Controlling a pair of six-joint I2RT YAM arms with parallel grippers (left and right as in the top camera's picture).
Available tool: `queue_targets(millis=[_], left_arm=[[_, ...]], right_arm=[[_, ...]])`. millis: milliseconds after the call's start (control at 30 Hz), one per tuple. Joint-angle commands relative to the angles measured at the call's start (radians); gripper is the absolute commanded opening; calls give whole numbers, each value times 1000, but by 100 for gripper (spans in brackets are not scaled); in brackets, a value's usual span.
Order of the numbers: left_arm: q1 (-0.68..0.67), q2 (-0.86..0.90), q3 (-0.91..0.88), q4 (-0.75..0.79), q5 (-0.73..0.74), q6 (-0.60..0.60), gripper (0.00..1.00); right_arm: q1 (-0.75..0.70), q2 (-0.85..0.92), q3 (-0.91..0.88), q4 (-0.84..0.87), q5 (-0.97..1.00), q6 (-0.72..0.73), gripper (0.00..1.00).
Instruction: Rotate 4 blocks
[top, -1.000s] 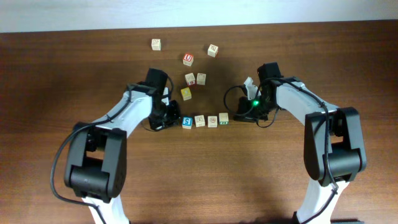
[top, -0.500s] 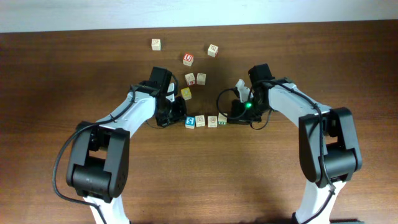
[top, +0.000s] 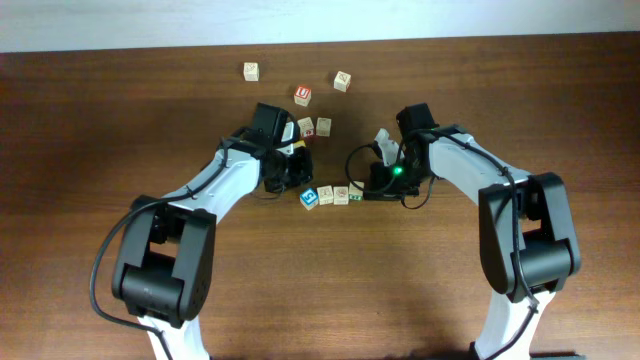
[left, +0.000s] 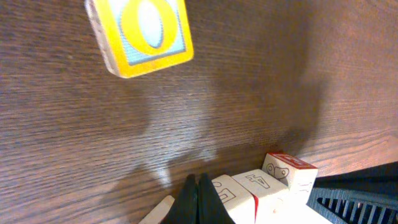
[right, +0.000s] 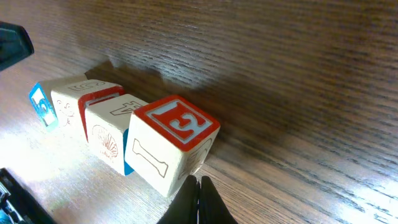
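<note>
The blocks are lined in a row on the table between the left gripper and right gripper, both pressed together empty; "E" is read on the red-faced block, "O" on the yellow cube.

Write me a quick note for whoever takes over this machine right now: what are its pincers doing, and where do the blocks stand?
Left pincer: shut, empty, tip beside the row's blue end.
Right pincer: shut, empty, tip close by the E block at the other end.
Blocks: four in a touching row; the blue block sits skewed.
Done: cannot tell.
Left: probably push at both ends to turn the row; avoid the yellow cube.
</note>
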Motion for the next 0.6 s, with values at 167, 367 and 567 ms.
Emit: queue_targets(millis=[167,367,567], left_arm=[[83,2,160,-489,-36,4,0],[47,2,108,-509,-64,-3,0],[16,5,26,-336,-38,-9,0]], right_arm=[[1,-16,84,-60,115,-19,4],[1,-12,78,-56,130,-19,4],[2,-12,78,-56,133,-19,4]])
